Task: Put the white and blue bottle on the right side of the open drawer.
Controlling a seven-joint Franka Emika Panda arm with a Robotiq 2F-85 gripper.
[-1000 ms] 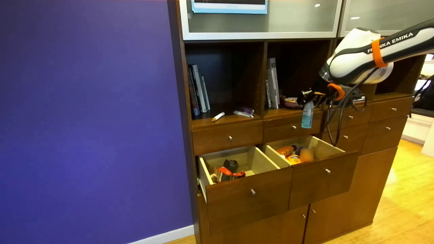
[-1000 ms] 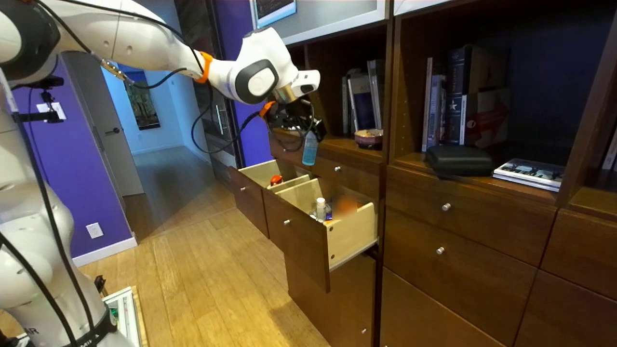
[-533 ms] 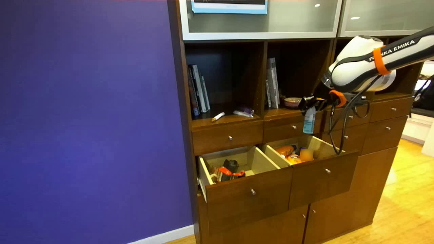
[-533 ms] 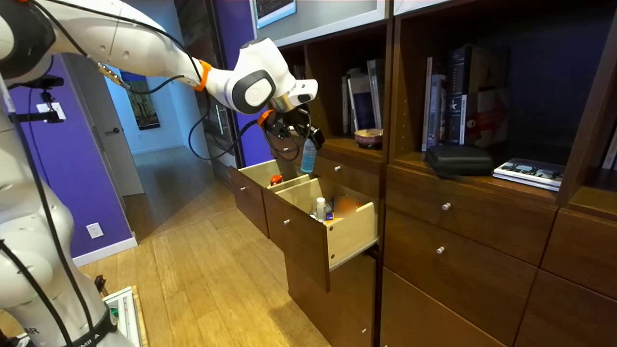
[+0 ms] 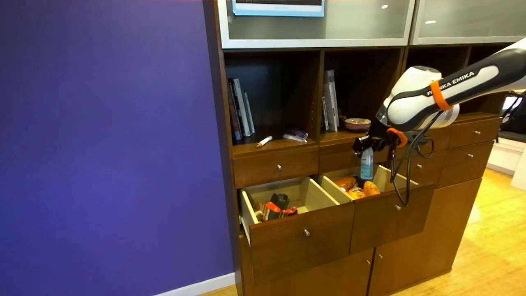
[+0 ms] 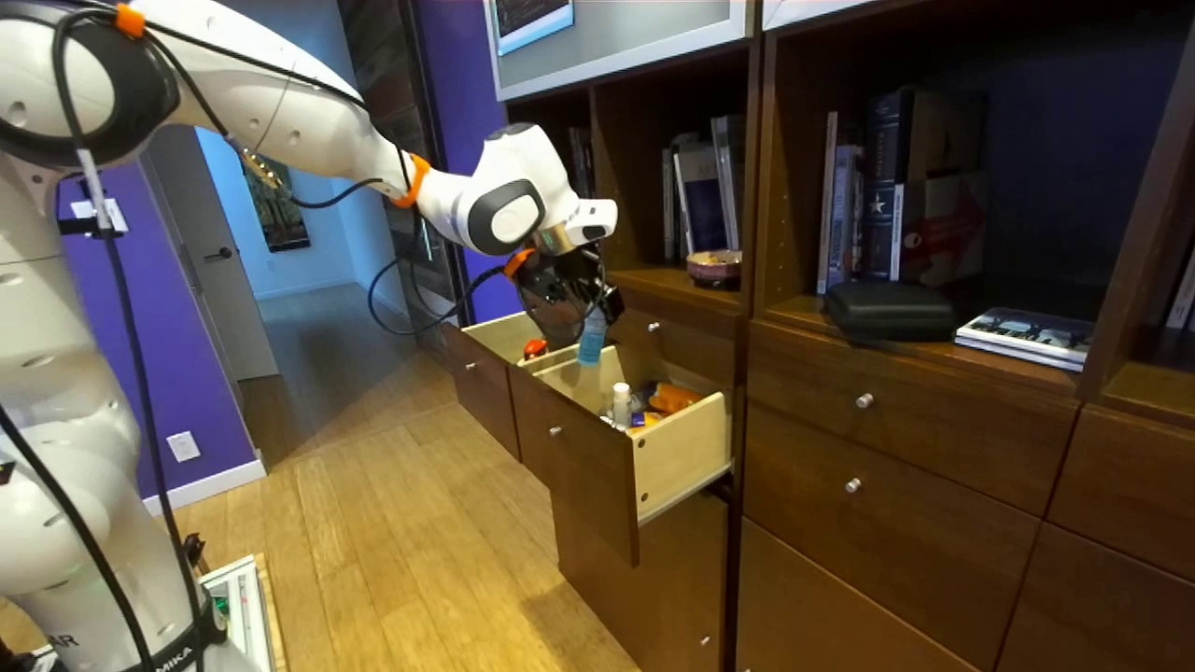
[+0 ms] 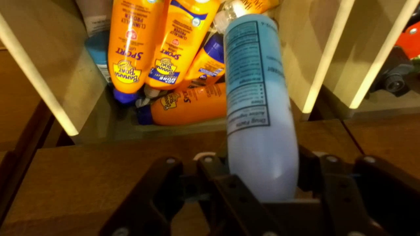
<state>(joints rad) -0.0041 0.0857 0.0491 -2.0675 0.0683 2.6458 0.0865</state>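
Observation:
The white and blue bottle hangs upright from my gripper, with its base pointing down. It also shows in an exterior view and in the wrist view. My gripper's fingers are closed around the white upper part of the bottle. The open drawer has two pale compartments side by side, each behind a dark-brown front. The bottle is over the right-hand compartment, its base around rim height; whether it is below the rim I cannot tell. The bottle's top is hidden between the fingers.
Several orange sunscreen bottles lie in the right-hand compartment. A white-capped clear bottle stands there too. The left-hand compartment holds red and black items. A bowl and books are on the shelf behind. Closed drawers lie above.
My gripper has moved down with the bottle in it, bringing the bottle's base from above the drawer to about its rim. The drawer has not moved.

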